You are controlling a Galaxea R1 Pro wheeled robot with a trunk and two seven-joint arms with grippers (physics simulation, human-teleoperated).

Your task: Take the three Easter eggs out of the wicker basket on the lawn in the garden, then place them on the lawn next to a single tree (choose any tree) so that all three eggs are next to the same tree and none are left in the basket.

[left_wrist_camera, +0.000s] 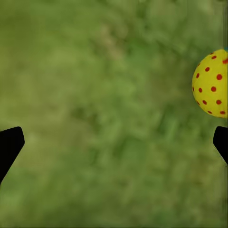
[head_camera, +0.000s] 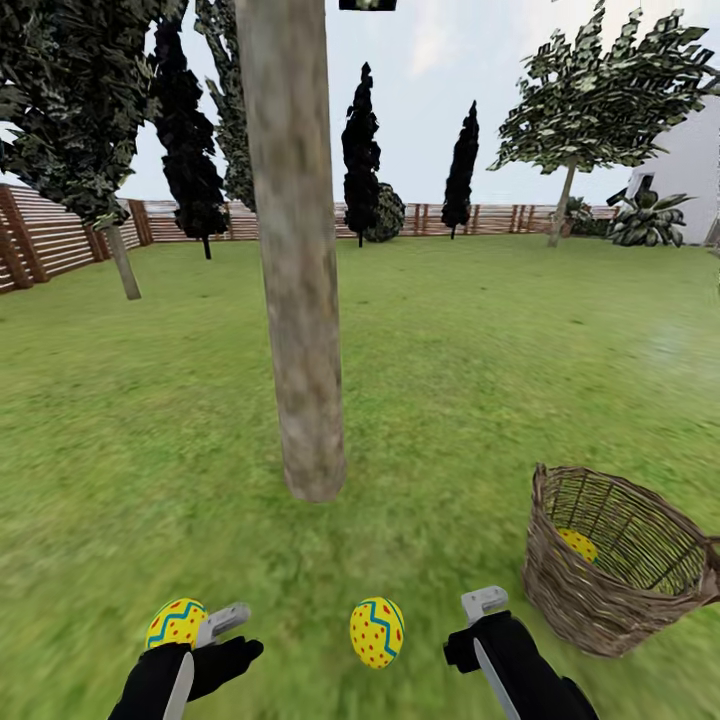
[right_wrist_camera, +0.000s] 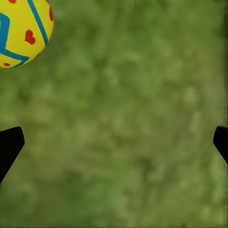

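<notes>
One egg [head_camera: 578,543] sits in wicker basket [head_camera: 590,590], at two o'clock from the nearer right gripper [head_camera: 484,604]; both grippers gape, empty.

Dark cone-shaped trees [head_camera: 361,150] stood along the far side w/ another [head_camera: 461,165] to its right and one [head_camera: 188,140] further left. Round bush [head_camera: 388,212] sat beside the middle cone, approx. touching it. White building wall [head_camera: 690,170] showed at far right, spiky-leaved plant [head_camera: 648,220] in front of it. Sky [head_camera: 430,70] was pale, w/ faint cloud.
</notes>
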